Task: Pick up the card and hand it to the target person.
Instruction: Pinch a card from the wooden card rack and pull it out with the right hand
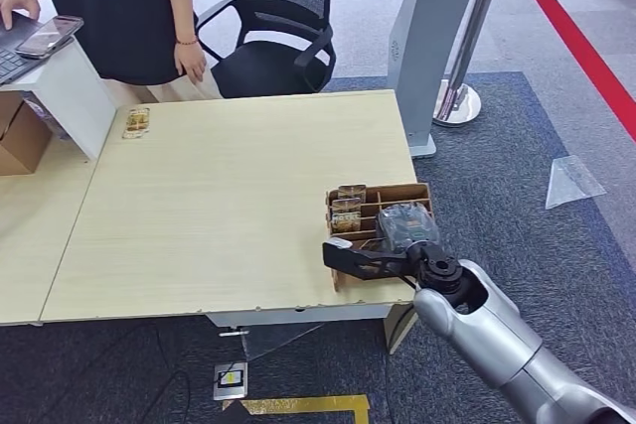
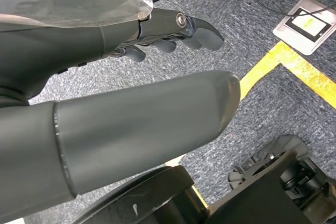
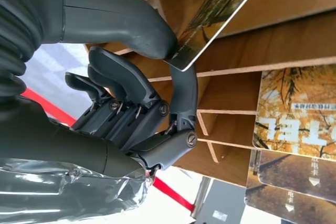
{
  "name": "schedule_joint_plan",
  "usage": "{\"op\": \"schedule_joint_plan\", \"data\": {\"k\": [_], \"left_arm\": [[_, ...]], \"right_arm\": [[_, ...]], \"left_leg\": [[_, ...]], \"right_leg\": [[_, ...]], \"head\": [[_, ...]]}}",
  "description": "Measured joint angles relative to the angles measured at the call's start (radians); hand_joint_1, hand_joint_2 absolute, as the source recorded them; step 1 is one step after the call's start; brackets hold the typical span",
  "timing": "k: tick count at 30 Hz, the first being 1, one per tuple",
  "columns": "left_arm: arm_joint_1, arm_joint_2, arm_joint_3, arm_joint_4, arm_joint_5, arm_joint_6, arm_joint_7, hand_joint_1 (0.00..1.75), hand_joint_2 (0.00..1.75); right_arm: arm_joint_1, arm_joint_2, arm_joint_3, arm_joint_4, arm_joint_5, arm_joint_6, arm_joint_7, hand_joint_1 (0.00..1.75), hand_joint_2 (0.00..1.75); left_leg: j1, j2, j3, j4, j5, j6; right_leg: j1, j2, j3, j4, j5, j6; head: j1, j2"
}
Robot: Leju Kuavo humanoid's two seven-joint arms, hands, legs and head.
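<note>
Card [image 3: 222, 11] — pinched at its corner between thumb and a fingertip of the right hand [image 3: 158, 77], over the tray [image 1: 404, 196] at the table [image 1: 225, 196] edge nearest the robot.
Person [image 1: 127, 7] — stood at the far side, one hand hanging by the table; the reach is judged long, so the card is best lifted straight up, clear of the dividers, before travel.
Tray — more cards are kept in its slots.
Left hand [image 2: 174, 30] — empty, fingers loosely apart, hung over the floor.
Grip — shallow; a firmer pinch is advised.

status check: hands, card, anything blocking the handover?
Right hand pinches card over the wooden tray. Left hand hangs empty above carpet. Person stands at far table edge; path across table unobstructed.
</note>
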Motion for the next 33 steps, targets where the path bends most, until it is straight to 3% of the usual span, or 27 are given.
{"op": "schedule_joint_plan", "data": {"k": [11, 24, 26, 29, 33], "left_arm": [[-0.001, 0.000, 0.000, 0.000, -0.003, -0.001, 0.007, 0.00, 0.00], [0.000, 0.000, 0.000, 0.000, 0.005, 0.003, -0.006, 0.00, 0.00], [0.000, 0.000, 0.000, 0.000, 0.006, 0.004, -0.008, 0.00, 0.00], [-0.001, -0.001, 0.000, 0.000, 0.002, 0.005, -0.009, 0.00, 0.00], [-0.010, -0.006, -0.001, 0.000, -0.020, -0.010, -0.006, 0.00, 0.00]], "right_arm": [[-0.070, -0.031, 0.038, -0.163, -0.054, 0.192, 0.056, 1.75, 1.75], [-0.219, -0.069, 0.089, -0.367, -0.079, 0.219, 0.117, 1.75, 1.75], [-0.238, -0.071, 0.089, -0.390, -0.070, 0.163, 0.127, 1.75, 1.75], [-0.248, -0.071, 0.076, -0.405, -0.053, -0.024, 0.110, 1.75, 1.75], [-0.235, -0.066, 0.037, -0.365, -0.179, -0.350, -0.040, 1.75, 1.75]], "left_leg": [[0.000, 0.000, 0.000, 0.000, 0.000, 0.000], [0.000, 0.000, 0.000, 0.000, 0.000, 0.000], [0.000, 0.000, 0.000, 0.000, 0.000, 0.000], [0.000, 0.000, 0.000, 0.000, 0.000, 0.000], [0.000, 0.000, -0.001, 0.000, 0.000, 0.000]], "right_leg": [[0.000, 0.000, -0.001, 0.000, 0.000, 0.000], [0.000, 0.000, -0.001, 0.000, 0.000, 0.000], [0.000, 0.000, -0.001, 0.000, 0.000, 0.000], [0.001, 0.000, -0.001, 0.000, 0.000, 0.000], [0.001, 0.000, -0.001, 0.000, 0.000, 0.000]], "head": [[0.000, 0.000], [0.000, 0.000], [0.000, 0.000], [0.000, 0.000], [0.000, 0.000]]}}
